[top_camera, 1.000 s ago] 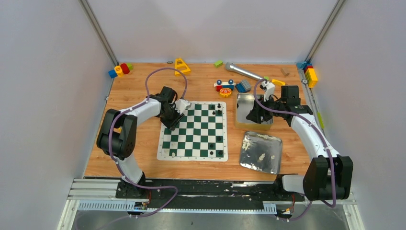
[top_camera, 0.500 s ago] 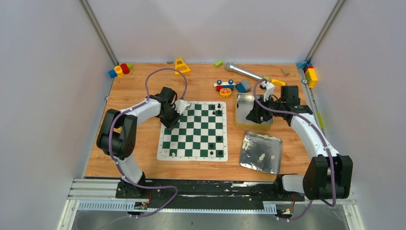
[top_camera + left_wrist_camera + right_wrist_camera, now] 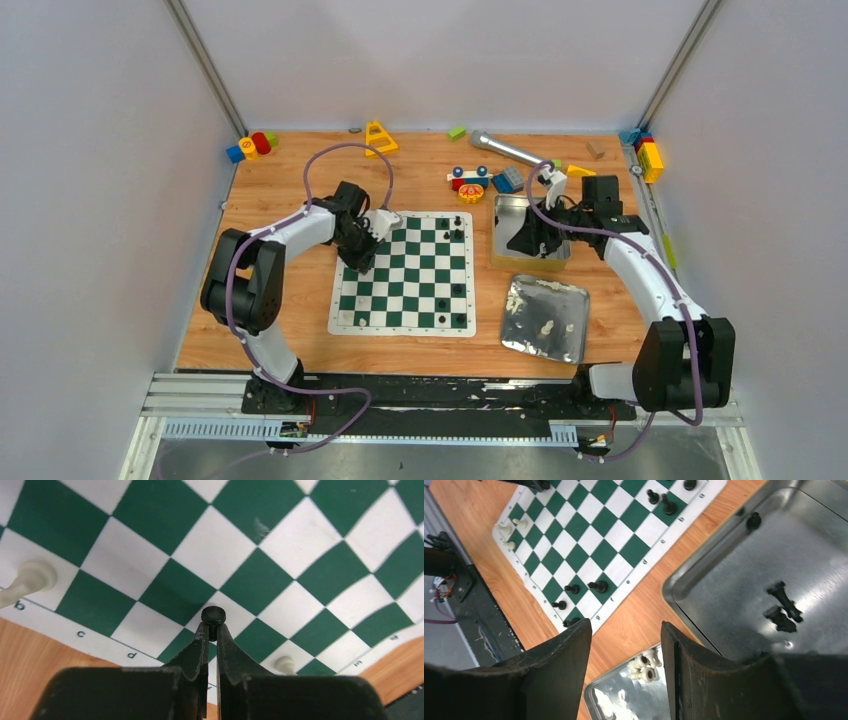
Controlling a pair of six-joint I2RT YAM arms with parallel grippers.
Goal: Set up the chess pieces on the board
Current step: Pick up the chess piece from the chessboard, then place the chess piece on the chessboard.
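Observation:
The green-and-white board (image 3: 402, 328) lies mid-table. My left gripper (image 3: 362, 256) is at its left edge, shut on a black pawn (image 3: 213, 615) over the squares by the lettered border (image 3: 80, 634). Whether the pawn touches the board I cannot tell. Two cream pieces (image 3: 34, 575) (image 3: 285, 664) stand nearby. My right gripper (image 3: 528, 240) hangs open and empty (image 3: 624, 637) over the deep tin (image 3: 500, 258), which holds black pieces (image 3: 782, 596). Cream pieces (image 3: 647, 664) lie in the flat tin (image 3: 560, 345). A few black pieces (image 3: 458, 220) stand on the board's right side.
Toy blocks (image 3: 250, 146), a yellow triangle (image 3: 378, 137), a toy car (image 3: 468, 180) and a silver microphone (image 3: 508, 150) lie along the back of the table. More blocks (image 3: 648, 155) sit at the back right corner. Grey walls close in both sides.
My left gripper has shifted slightly at the board's left edge, now shut on the pawn. My right wrist has moved a little to the left over the deep tin.

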